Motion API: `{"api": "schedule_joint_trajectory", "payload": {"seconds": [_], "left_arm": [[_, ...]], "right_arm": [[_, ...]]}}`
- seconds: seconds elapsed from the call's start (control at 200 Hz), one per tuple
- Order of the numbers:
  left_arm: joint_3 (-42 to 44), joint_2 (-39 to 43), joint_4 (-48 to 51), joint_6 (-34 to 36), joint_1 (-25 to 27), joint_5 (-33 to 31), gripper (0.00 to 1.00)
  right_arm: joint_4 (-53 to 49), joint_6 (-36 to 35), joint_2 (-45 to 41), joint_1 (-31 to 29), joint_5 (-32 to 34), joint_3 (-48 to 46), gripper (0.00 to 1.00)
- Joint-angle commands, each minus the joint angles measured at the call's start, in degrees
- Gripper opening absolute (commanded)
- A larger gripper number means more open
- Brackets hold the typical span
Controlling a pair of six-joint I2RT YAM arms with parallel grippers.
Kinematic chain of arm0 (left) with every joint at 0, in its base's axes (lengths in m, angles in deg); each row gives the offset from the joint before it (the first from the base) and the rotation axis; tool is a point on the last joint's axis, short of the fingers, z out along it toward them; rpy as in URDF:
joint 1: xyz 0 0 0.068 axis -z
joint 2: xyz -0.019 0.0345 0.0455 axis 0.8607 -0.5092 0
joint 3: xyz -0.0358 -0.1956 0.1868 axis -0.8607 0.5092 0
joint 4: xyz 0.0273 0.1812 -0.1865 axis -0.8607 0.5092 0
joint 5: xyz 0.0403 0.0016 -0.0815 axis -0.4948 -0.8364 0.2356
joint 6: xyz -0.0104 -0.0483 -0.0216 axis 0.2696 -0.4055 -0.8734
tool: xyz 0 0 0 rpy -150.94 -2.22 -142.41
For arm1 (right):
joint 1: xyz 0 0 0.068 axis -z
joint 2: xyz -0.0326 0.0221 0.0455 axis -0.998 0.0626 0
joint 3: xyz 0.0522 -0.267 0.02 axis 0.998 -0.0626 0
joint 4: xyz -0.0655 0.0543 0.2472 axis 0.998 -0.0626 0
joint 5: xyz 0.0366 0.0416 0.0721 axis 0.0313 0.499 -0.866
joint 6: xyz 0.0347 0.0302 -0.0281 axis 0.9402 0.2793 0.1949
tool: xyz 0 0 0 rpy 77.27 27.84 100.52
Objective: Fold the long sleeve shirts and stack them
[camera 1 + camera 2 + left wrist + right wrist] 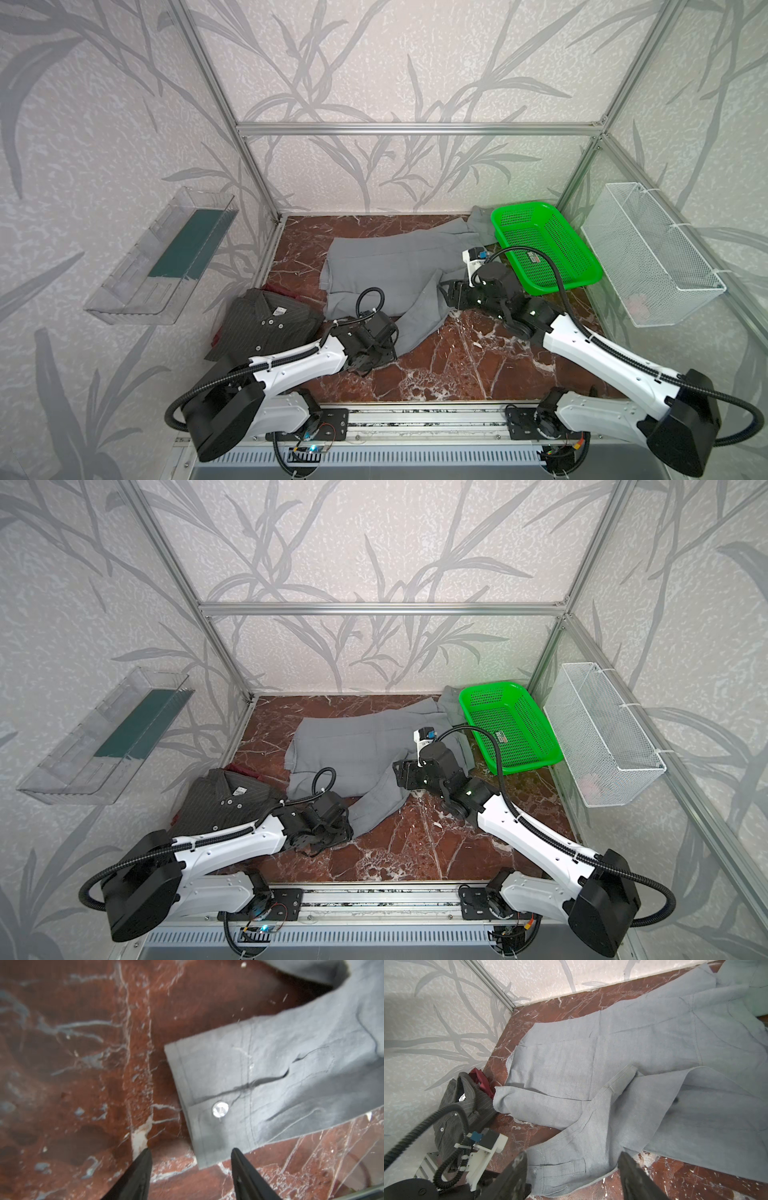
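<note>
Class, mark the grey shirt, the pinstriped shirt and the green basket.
Grey shirt (pixel 374 266): in a top view, on its flat body panel.
Pinstriped shirt (pixel 266 332): in a top view, on its buttoned front.
Green basket (pixel 573 257): in a top view, on its bare mesh bottom.

A green mesh basket sits far right on the red-brown marble table, near a white wire basket on the right wall. A clear plastic tray hangs on the left wall; a dark red cloth lies at the table's left edge.

The grey shirt is matt woven cloth. The worktop looks glossy and marble-veined; the basket is shiny plastic mesh.
</note>
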Motion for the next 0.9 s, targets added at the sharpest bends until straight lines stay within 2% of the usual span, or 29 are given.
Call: {"api": "schedule_joint_trajectory", "payload": {"seconds": [0.0, 0.055, 0.135, 0.225, 0.31, 0.445, 0.565, 0.7, 0.855, 0.9], "left_arm": [[-2.1, -2.4, -0.7, 0.3, 0.1, -2.5, 0.56], [-3.1, -4.3, -1.0, 0.6, 0.2, -2.2, 0.53], [-4.4, -7.0, -1.1, 1.4, 0.2, -1.8, 0.44], [-5.4, -9.6, -0.1, 2.0, 0.2, -2.0, 0.39], [-5.4, -10.6, 0.3, 2.3, 0.2, -2.3, 0.26], [-5.6, -10.8, 2.8, 2.7, 0.0, -4.5, 0.00], [-9.9, -11.5, 9.3, 4.6, -0.6, -8.1, 0.00], [-17.1, -10.8, 15.0, 10.0, -1.5, -12.9, 0.00], [-25.8, -9.1, 20.5, 17.5, -5.1, -19.2, 0.00], [-28.1, -8.8, 21.3, 20.0, -6.2, -21.6, 0.00]], "right_arm": [[-1.0, -0.9, -2.1, 0.5, -0.9, -0.3, 0.69], [-1.2, -1.1, -2.3, 0.7, -1.2, -0.3, 0.69], [-1.4, -1.1, -2.6, 0.9, -1.5, -0.4, 0.69], [-1.8, -1.1, -3.2, 1.6, -2.1, -0.5, 0.69], [-1.8, -1.2, -3.9, 2.3, -2.5, -0.8, 0.69], [-2.0, -0.9, -4.5, 4.3, -4.4, -1.6, 0.69], [-1.4, -0.2, -4.2, 7.4, -7.2, -2.2, 0.69], [-0.4, 1.5, -2.0, 12.3, -12.1, -2.3, 0.69], [2.2, 3.3, 1.6, 17.5, -17.7, -2.4, 0.69], [3.2, 5.8, 2.7, 18.7, -19.4, -2.5, 0.68]]}}
